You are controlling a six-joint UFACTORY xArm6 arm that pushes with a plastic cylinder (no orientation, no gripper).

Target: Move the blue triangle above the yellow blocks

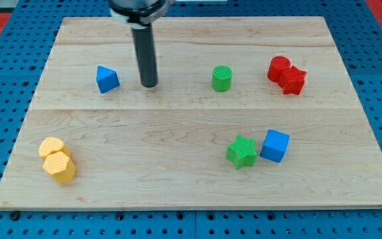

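The blue triangle (107,79) lies on the wooden board's upper left part. Two yellow blocks sit touching at the lower left: a yellow heart-shaped block and a yellow hexagonal block (60,166) just below it. The blue triangle is above them and a little to the right. My tip (149,84) rests on the board to the right of the blue triangle, with a clear gap between them.
A green cylinder (222,78) stands right of my tip. A red cylinder (278,68) and a red star-like block (292,79) touch at the upper right. A green star (242,151) and a blue cube (274,145) sit together at the lower right.
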